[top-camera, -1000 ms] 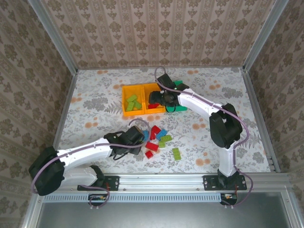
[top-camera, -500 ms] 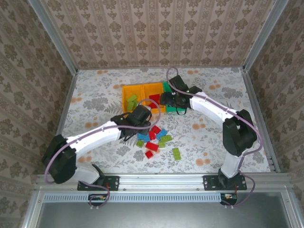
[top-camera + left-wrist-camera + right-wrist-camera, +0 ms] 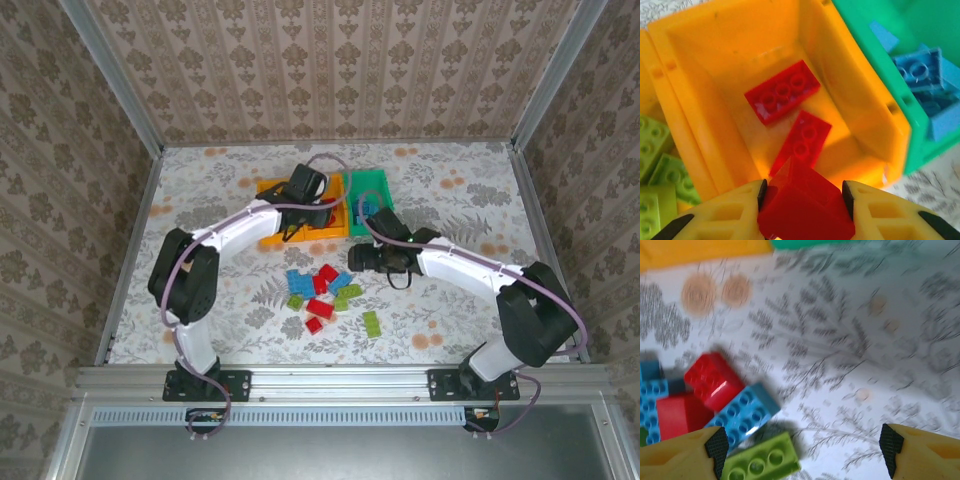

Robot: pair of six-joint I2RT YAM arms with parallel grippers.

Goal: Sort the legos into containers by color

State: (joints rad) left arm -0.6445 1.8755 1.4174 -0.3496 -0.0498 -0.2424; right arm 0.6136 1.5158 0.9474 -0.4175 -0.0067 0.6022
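Note:
My left gripper [image 3: 804,196] is shut on a red lego [image 3: 807,207] and hangs over the middle orange-yellow bin [image 3: 705,100], which holds two red legos [image 3: 782,96]. From above, that gripper [image 3: 320,212] sits at this bin [image 3: 336,232]. The left orange-yellow bin [image 3: 268,238] holds lime legos [image 3: 655,150]. Light blue legos [image 3: 920,75] lie in the green bin [image 3: 378,182]. My right gripper [image 3: 803,442] is open and empty, low over the table beside a red [image 3: 712,380], a blue [image 3: 742,412] and a lime lego [image 3: 762,462]. The overhead view shows it [image 3: 352,258] just right of the loose pile [image 3: 322,288].
One lime lego [image 3: 371,324] lies apart, right of the pile and nearer the front. The three bins stand side by side at mid-table. Patterned walls with metal rails [image 3: 110,110] close the table on three sides.
My left arm has swung from the loose pile up to the middle orange-yellow bin with the red lego. My right arm has drawn back from the bins toward the pile.

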